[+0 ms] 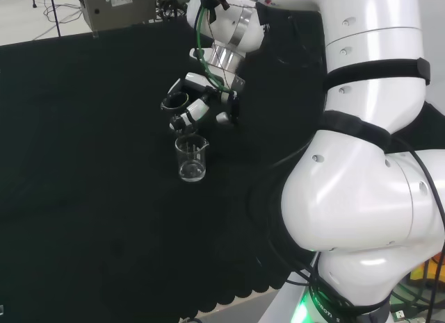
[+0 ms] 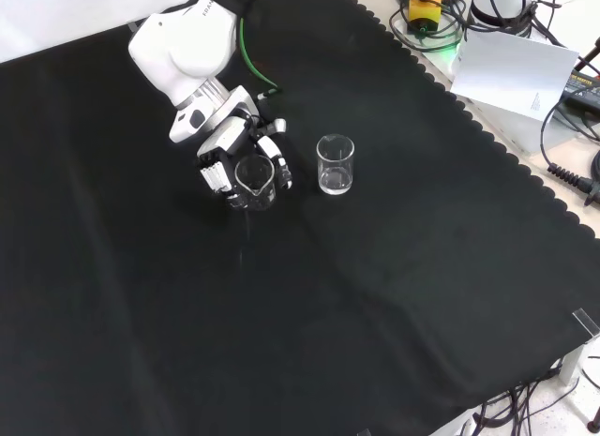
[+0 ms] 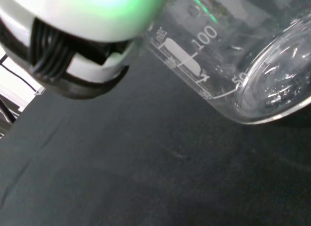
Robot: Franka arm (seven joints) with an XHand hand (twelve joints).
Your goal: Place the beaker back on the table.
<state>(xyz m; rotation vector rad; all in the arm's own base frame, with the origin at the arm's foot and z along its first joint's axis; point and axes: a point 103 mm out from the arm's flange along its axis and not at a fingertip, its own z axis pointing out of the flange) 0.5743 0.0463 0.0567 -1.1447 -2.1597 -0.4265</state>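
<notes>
On the black cloth (image 2: 394, 295) of the bench, near the middle in the front view, the hand (image 2: 228, 155) hangs from the white arm (image 2: 183, 42) with its fingers (image 2: 217, 173) curled round a clear glass beaker (image 2: 253, 181), one black-and-white finger on each side of the glass wall. The front view shows the beaker's open mouth turned up towards the camera, low over the cloth; whether its base touches the cloth cannot be told. In the wrist view the beaker (image 3: 233, 65) sits close and large, tilted, with white graduation marks on its wall and its round base above the dark cloth (image 3: 121, 177); a blurred white finger (image 3: 82, 46) lies against it. A second clear beaker (image 2: 335, 164) stands upright on the cloth just to the right of the hand in the front view, apart from it. In the head view this standing beaker (image 1: 191, 158) is just below the hand (image 1: 201, 104), and the arm's large white links (image 1: 361, 184) rise at the right.
</notes>
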